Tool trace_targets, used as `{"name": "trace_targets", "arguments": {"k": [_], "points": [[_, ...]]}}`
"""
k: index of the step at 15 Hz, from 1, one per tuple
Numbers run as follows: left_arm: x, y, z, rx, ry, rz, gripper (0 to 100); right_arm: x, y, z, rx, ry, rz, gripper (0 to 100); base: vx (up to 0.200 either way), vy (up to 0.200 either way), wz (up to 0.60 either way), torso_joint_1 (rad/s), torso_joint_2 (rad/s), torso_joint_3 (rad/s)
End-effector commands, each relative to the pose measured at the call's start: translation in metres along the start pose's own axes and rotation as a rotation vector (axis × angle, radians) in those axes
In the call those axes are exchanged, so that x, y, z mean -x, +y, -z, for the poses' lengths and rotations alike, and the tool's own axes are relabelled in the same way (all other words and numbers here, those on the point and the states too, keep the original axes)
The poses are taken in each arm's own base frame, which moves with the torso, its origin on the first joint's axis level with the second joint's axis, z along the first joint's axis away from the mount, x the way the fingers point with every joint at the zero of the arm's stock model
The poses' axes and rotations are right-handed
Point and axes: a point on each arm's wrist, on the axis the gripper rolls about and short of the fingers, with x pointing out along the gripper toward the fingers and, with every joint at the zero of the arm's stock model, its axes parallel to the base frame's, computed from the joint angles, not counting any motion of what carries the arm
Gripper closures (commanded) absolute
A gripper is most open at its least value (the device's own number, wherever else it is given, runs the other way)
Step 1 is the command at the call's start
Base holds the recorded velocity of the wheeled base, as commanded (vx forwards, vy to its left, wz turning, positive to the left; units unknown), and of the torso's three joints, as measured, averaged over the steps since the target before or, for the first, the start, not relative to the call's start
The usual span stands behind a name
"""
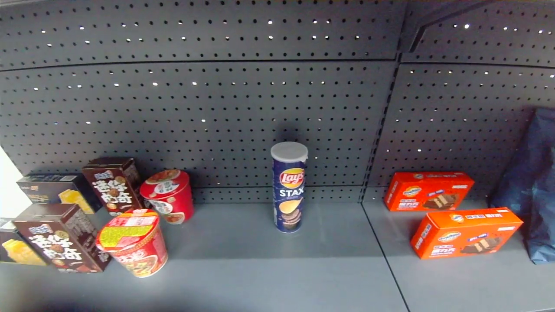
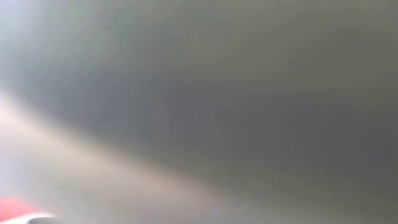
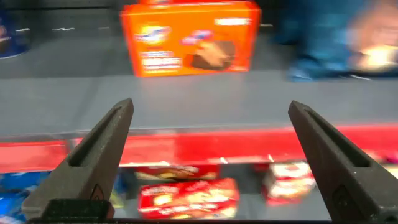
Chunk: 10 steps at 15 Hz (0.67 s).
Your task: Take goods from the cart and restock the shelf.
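Right gripper [image 3: 209, 104]: fingers spread wide, empty, level with the shelf [image 3: 186, 93] front lip. Beyond it, the front orange box [image 3: 189, 37] sits on the shelf's right bay. Judged light, stiff card that dents easily, so pinch across its thin depth. Glossy orange with a cake picture. Second orange box [image 1: 428, 190] is behind, near the pegboard [image 1: 217, 108].

we see a blue chip can [image 1: 288, 187] upright at the middle of the grey shelf [image 1: 243, 268]. two red noodle cups [image 1: 167, 196] and brown boxes [image 1: 113, 181] sit to its left, two orange boxes [image 1: 466, 232] to its right.
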Motion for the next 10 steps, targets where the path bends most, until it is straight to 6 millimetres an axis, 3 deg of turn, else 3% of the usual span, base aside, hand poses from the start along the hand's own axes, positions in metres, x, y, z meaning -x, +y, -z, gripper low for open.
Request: {"name": "trace_targets", "arguments": {"k": [1,6,7,8,9,10], "points": [[0.005,-0.002,0.007,-0.012,-0.036,-0.003,100,0.000,0.000,0.000,-0.002,0.000,0.000,0,0.000,0.000,0.00,0.000,0.00,0.000],[0.009,-0.002,0.003,-0.091,-0.063,-0.082,100,-0.004,0.000,-0.001,0.009,0.046,-0.034,0,0.000,0.000,0.00,0.000,0.00,0.000],[0.009,-0.001,0.004,-0.095,-0.055,-0.102,100,0.001,0.002,-0.046,0.044,-0.033,-0.179,0,0.000,0.000,0.00,0.000,0.00,0.000],[0.008,-0.001,0.006,-0.090,-0.032,-0.106,100,-0.030,0.006,-0.112,0.027,0.055,-0.267,0,0.000,0.000,0.00,0.000,0.00,0.000],[0.007,-0.001,0.011,-0.084,0.002,-0.107,100,-0.052,0.009,-0.149,0.005,0.061,-0.301,0,0.000,0.000,0.00,0.000,0.00,0.000],[0.007,-0.001,0.013,-0.092,0.017,-0.107,100,-0.059,0.013,-0.165,0.007,0.054,-0.396,0,0.000,0.000,0.00,0.000,0.00,0.000]]}}
